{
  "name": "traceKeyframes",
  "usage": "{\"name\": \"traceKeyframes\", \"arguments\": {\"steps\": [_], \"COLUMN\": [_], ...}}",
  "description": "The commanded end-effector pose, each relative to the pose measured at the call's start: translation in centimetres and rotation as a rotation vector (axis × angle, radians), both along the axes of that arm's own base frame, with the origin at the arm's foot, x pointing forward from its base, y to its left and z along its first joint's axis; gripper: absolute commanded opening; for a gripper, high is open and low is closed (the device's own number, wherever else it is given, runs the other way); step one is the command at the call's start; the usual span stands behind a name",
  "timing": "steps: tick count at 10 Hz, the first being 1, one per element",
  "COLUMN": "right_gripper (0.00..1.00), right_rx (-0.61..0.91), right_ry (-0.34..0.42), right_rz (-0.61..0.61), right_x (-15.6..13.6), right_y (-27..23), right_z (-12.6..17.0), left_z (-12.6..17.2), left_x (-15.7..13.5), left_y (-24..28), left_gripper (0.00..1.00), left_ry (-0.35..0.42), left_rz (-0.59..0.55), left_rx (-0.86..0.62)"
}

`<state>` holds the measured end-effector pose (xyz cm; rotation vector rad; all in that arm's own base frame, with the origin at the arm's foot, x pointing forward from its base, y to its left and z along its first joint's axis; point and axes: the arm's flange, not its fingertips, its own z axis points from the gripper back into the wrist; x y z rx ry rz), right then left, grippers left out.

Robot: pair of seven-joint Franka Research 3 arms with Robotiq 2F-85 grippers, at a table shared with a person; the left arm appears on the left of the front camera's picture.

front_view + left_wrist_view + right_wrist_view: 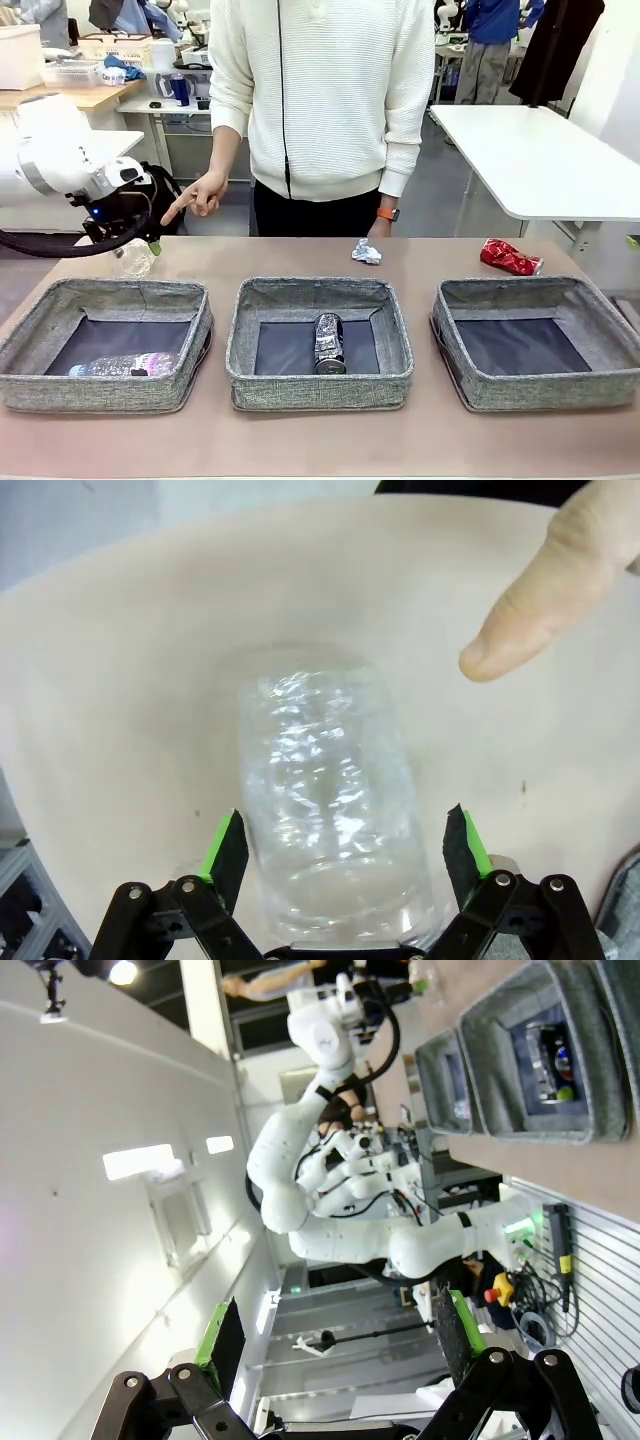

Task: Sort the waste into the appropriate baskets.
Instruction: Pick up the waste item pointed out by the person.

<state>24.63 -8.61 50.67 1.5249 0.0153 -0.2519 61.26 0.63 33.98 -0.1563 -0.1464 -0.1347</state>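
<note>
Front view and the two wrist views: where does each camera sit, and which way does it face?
Front view: fixed on the robot's side, facing across the table at the person; left arm shows.
Left wrist view: on the left wrist, looking down past the open left claw at the clear plastic cup.
Right wrist view: on the right wrist, rolled sideways; open right claw, baskets far off.
Shared: front and left wrist views both show cup and pointing hand.
</note>
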Motion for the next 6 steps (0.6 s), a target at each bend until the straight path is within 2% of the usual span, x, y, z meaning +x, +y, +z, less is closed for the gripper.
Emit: {"name": "traceKeyframes", "arguments": {"steps": [1,2,3,4,5,6], "right_gripper": [1.00,1.00,1.00,1.00,1.00,1.00], "right_rx": [0.002,0.002,0.002,0.002,0.002,0.002], "right_ry": [-0.012,-0.012,-0.012,-0.012,-0.012,-0.012], "right_rz": [0.007,0.007,0.007,0.007,0.007,0.007], "right_x": [-0.20,-0.20,-0.20,-0.20,-0.20,-0.20], "right_y": [-0.12,-0.12,-0.12,-0.12,-0.12,-0.12], "right_z": [0.17,0.17,0.17,0.17,0.17,0.17], "left_z": [-0.12,-0.22,-0.18,-0.17,-0.17,-0.15], "left_x": [-0.60,-0.69,-0.76,-0.80,-0.85,-0.85], "left_y": [-0.31,-0.26,-0.25,-0.20,-0.15,-0.20], "left_gripper": [1.00,1.00,0.95,0.80,0.75,0.60], "left_ry": [0.002,0.013,0.035,0.043,0.044,0.047], "left_rz": [0.022,0.029,0.029,0.044,0.042,0.040], "left_rx": [0.033,0.039,0.057,0.066,0.067,0.071]}}
